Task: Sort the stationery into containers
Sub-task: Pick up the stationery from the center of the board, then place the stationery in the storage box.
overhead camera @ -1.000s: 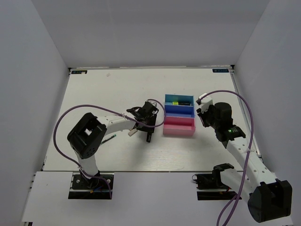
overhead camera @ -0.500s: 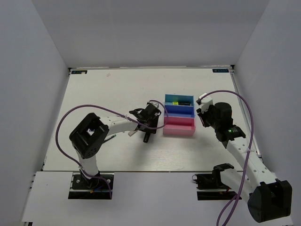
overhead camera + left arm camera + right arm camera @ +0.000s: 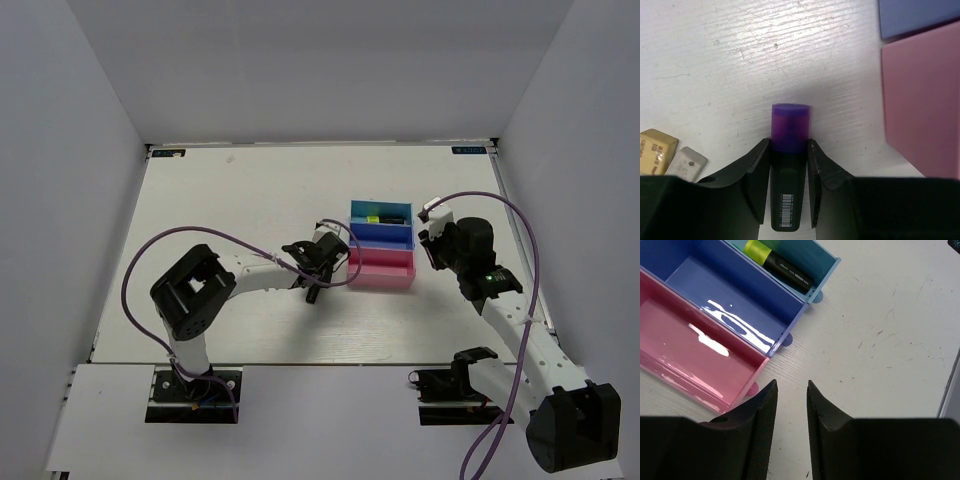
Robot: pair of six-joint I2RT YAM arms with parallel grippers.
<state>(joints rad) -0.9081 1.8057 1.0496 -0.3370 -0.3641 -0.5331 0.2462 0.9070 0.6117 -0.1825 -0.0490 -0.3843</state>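
Note:
My left gripper (image 3: 789,145) is shut on the purple-and-black marker (image 3: 789,131). Its purple end points forward, low over the table, just left of the pink tray (image 3: 920,100). In the top view the left gripper (image 3: 320,258) is at the pink tray's (image 3: 380,270) left end, and the marker's black end (image 3: 312,292) sticks out toward me. A tan eraser (image 3: 655,150) and a whitish eraser (image 3: 686,163) lie left of the fingers. The yellow highlighter (image 3: 777,265) lies in the cyan tray (image 3: 380,209). The blue tray (image 3: 715,285) is empty. My right gripper (image 3: 791,390) is open and empty at the trays' right end.
The three trays sit in a row right of the table's centre. White walls close in the table on the left, right and far sides. My right arm (image 3: 470,255) stands right of the trays.
My left gripper has shifted slightly right and nearer, closer to the pink tray's left end. The marker's black end stays about where it was. The right arm has not moved.

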